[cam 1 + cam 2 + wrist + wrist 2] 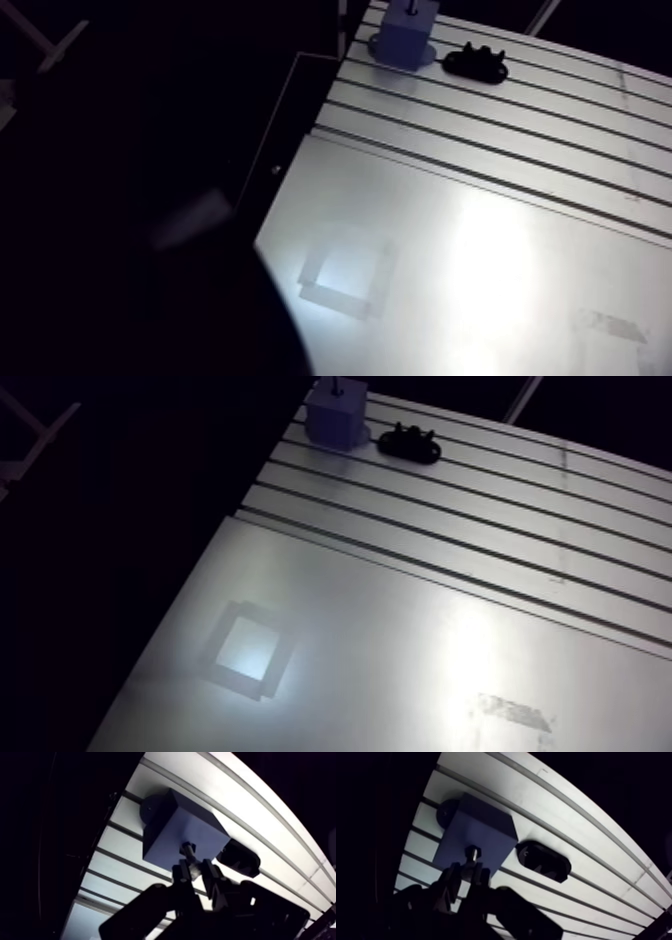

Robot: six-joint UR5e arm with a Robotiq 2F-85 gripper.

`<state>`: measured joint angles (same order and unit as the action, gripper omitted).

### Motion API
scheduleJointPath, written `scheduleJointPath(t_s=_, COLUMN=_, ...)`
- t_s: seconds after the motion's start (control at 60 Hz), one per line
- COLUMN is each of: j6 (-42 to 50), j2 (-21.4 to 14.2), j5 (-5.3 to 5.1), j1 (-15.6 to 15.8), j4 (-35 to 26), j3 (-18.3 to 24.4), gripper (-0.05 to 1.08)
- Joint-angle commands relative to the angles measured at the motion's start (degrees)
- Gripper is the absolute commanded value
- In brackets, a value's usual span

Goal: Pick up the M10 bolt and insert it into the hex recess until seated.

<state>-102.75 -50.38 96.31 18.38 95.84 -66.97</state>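
Note:
A blue block (pixel 167 827) stands on the slotted table (pixel 125 847) near its far corner, also seen in the arm view (pixel 405 40). In the wrist view my gripper (pixel 196 871) is directly over the block, shut on the M10 bolt (pixel 189 850). The bolt sticks out ahead of the fingertips (pixel 454 879), and its dark end (pixel 472 852) is at the block's top face. The recess is hidden under the bolt, and I cannot tell how deep the bolt sits. In the arm view only a dark sliver of the bolt (pixel 335 386) shows above the block.
A black oval fixture (pixel 543 859) lies on the table just beside the block (pixel 475 62). A taped square outline (pixel 248 651) and a tape patch (pixel 515 711) mark the smooth plate nearer the camera. The table's left edge (pixel 285 150) drops into darkness.

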Motion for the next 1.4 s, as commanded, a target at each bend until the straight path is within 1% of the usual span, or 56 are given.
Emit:
scheduleJointPath(t_s=0.017, j6=0.0, j2=0.1, j5=-0.02, j1=0.0, j4=0.0, j3=-0.1, gripper=0.76)
scheduleJointPath(t_s=1.267, j6=0.0, j2=0.7, j5=-0.19, j1=0.0, j4=0.3, j3=-0.7, gripper=0.76)
scheduleJointPath(t_s=1.3, j6=0.0, j2=0.7, j5=-0.20, j1=0.0, j4=0.3, j3=-0.7, gripper=0.75)
scheduleJointPath(t_s=1.317, j6=0.0, j2=0.7, j5=-0.20, j1=0.0, j4=0.3, j3=-0.7, gripper=0.71)
scheduleJointPath(t_s=1.333, j6=0.0, j2=0.7, j5=-0.20, j1=0.0, j4=0.3, j3=-0.7, gripper=0.64)
scheduleJointPath(t_s=1.35, j6=0.0, j2=0.7, j5=-0.20, j1=0.0, j4=0.3, j3=-0.7, gripper=0.64)
scheduleJointPath(t_s=1.367, j6=0.0, j2=0.7, j5=-0.20, j1=0.0, j4=0.3, j3=-0.7, gripper=0.52)
scheduleJointPath(t_s=1.383, j6=0.0, j2=0.7, j5=-0.20, j1=0.0, j4=0.3, j3=-0.7, gripper=0.52)
scheduleJointPath(t_s=1.4, j6=0.0, j2=0.7, j5=-0.20, j1=0.0, j4=0.3, j3=-0.7, gripper=0.36)
